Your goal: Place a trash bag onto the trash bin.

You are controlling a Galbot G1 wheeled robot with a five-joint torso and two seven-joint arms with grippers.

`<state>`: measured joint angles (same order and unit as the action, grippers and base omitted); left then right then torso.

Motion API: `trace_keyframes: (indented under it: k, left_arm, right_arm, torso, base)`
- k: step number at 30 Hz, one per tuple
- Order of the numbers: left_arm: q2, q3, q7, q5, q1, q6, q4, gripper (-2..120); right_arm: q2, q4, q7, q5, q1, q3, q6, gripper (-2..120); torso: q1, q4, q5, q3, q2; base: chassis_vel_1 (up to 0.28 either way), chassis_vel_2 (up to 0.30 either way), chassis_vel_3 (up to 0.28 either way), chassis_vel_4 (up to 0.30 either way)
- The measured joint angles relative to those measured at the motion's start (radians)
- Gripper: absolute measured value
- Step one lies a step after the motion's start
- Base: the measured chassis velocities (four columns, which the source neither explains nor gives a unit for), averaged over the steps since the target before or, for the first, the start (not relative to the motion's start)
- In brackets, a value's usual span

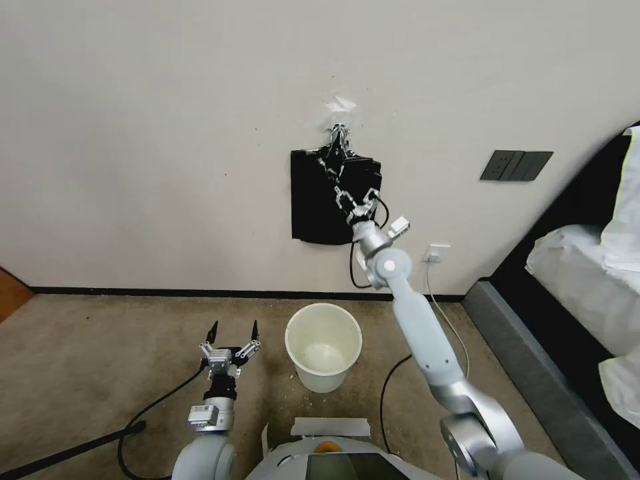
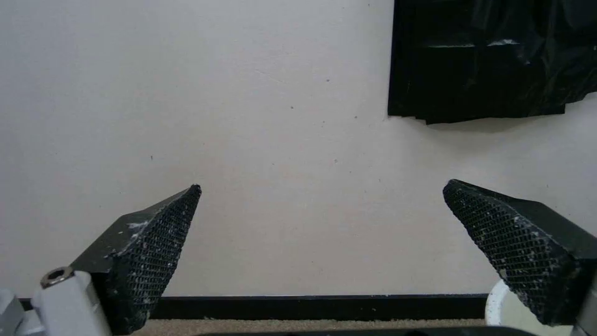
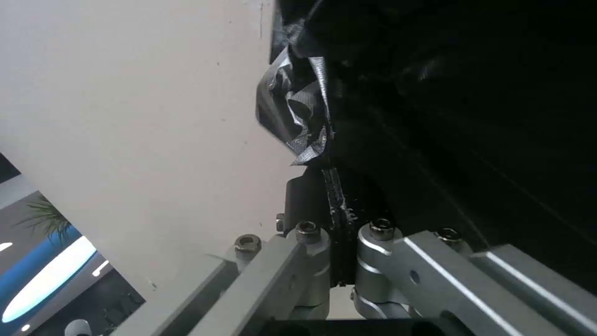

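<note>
A flat bundle of black bags (image 1: pixel 313 200) hangs on the wall from a metal hook (image 1: pixel 339 133). My right gripper (image 1: pixel 337 175) is raised against the bundle's upper middle. In the right wrist view its fingers (image 3: pixel 298 200) are pressed together on a crinkled, silvery-sheened fold of the trash bag (image 3: pixel 298 116) at the bundle's front. The cream-white trash bin (image 1: pixel 321 381) stands upright on the carpet below, with nothing inside. My left gripper (image 1: pixel 233 328) is held low to the left of the bin, open, its fingertips pointing at the wall.
A bed (image 1: pixel 587 280) with a dark frame fills the right side. A dark switch panel (image 1: pixel 517 165) and a white outlet (image 1: pixel 437 253) are on the wall. Black cables (image 1: pixel 153 407) trail over the carpet at the left and beside the bin.
</note>
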<state>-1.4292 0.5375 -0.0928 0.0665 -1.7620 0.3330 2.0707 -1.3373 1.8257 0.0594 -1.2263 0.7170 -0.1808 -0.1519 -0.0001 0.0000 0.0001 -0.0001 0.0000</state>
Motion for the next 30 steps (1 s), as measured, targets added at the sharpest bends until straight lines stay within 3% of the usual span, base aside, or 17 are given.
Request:
trace_keyframes:
  k: [12, 30]
  left_arm:
    - [0.001, -0.019, 0.000, 0.002, 0.014, 0.000, 0.000, 100]
    - [0.001, -0.041, 0.001, 0.002, 0.014, 0.003, 0.005, 100]
  right_arm:
    - [0.057, 0.163, 0.003, 0.071, 0.190, 0.017, -0.010, 0]
    - [0.096, 0.266, -0.010, 0.180, 0.362, 0.021, -0.019, 0]
  torso:
    - [0.000, 0.0000, 0.0000, 0.000, 0.000]
    - [0.000, 0.0000, 0.0000, 0.000, 0.000]
  base:
    - [0.000, 0.000, 0.000, 0.000]
    - [0.000, 0.000, 0.000, 0.000]
